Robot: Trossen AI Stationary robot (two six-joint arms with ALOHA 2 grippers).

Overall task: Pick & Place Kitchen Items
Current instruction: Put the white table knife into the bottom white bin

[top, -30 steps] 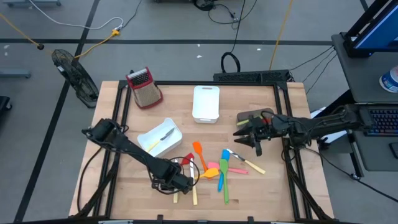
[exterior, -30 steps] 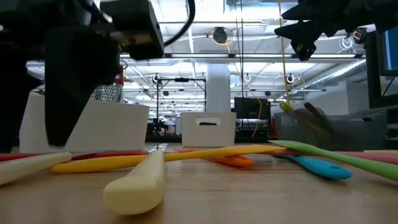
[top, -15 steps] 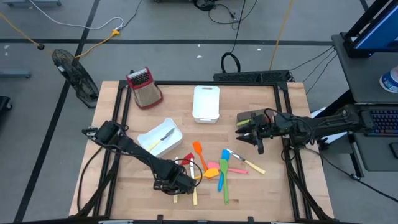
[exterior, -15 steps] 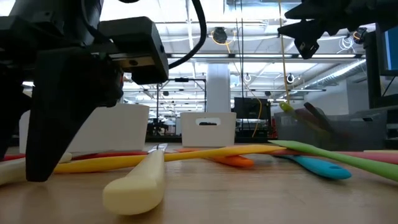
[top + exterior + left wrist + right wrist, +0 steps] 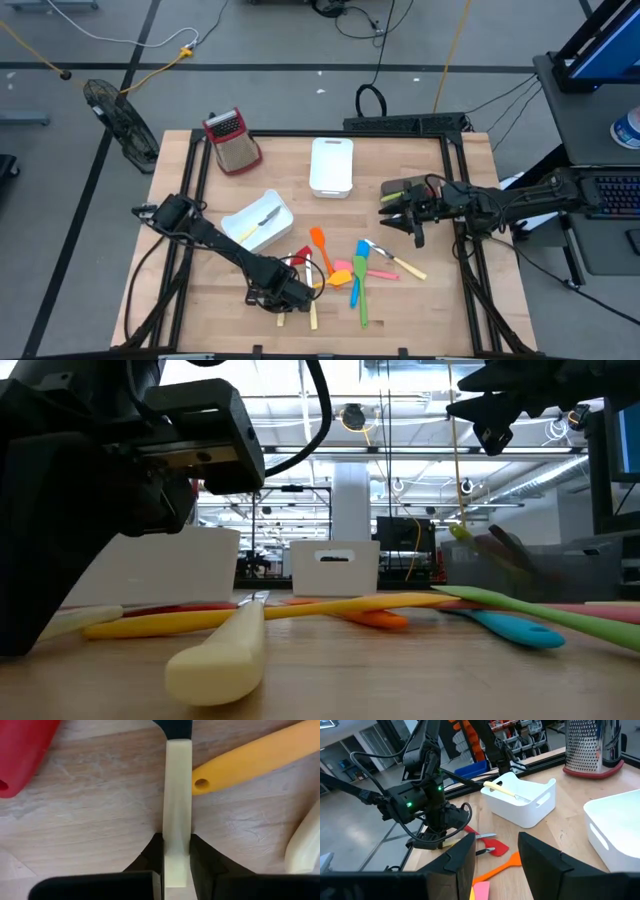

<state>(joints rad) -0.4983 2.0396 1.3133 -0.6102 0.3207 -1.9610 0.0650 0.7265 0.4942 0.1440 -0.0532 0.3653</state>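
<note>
Cream handle sits pinched between my left gripper's two dark fingers; the wrist view shows both pressed against its sides, flat on the wood. From above, that left gripper is low at the near edge of the table, at the left end of the scattered utensils. A yellow handle lies just beside the cream one, its holed end almost touching it, and a red piece lies off to the other side. A second cream handle lies close to the low camera.

I see the remaining utensils in a loose cluster mid-table: an orange spatula, a pink one, a blue one and a green one. One yellow-handled utensil already lies in the white bin at left.

My right gripper hangs above the table's right side, well apart from the cluster, fingers parted with nothing between them.
</note>
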